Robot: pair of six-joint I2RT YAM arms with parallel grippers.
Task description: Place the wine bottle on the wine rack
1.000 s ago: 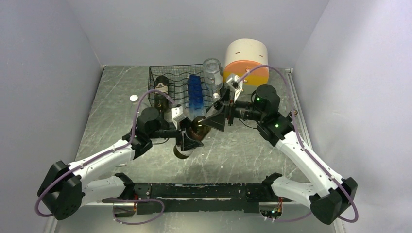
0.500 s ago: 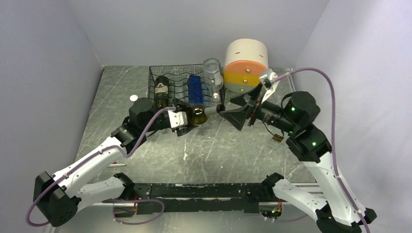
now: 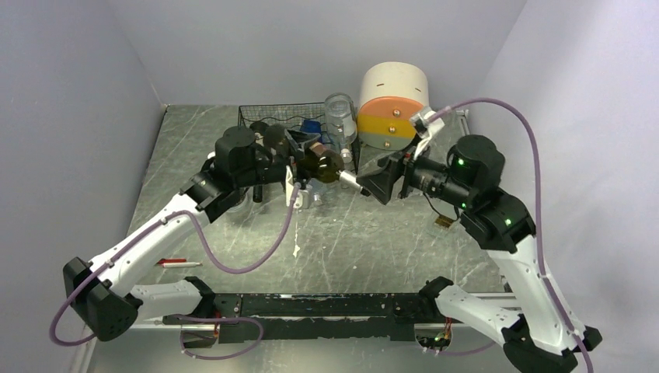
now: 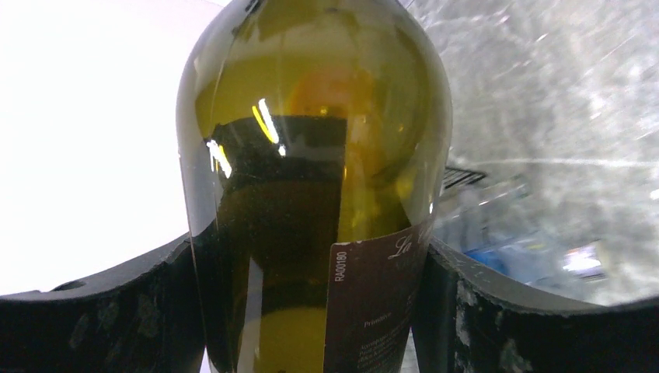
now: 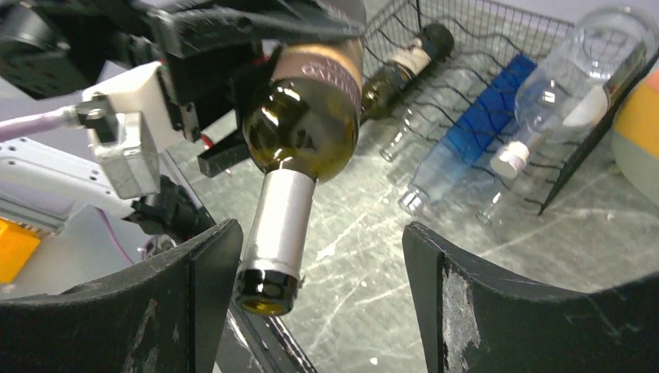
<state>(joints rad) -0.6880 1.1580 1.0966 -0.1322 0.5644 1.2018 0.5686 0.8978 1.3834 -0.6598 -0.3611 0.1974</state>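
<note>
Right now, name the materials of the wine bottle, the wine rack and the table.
Wine bottle: dark olive glass, glossy; see-through with sharp highlights.
Wine rack: thin black wire, probably coated metal.
Table: grey marbled surface, maybe stone or laminate; veined, dull sheen.

The marbled grey table (image 3: pixel 373 249) bears the wine rack (image 3: pixel 268 116) and round drawer unit (image 3: pixel 392 105).

A round cream, orange and yellow drawer unit (image 3: pixel 394 105) stands at the back of the table (image 3: pixel 388 249); a red-and-white pen (image 3: pixel 175 262) lies front left.
</note>
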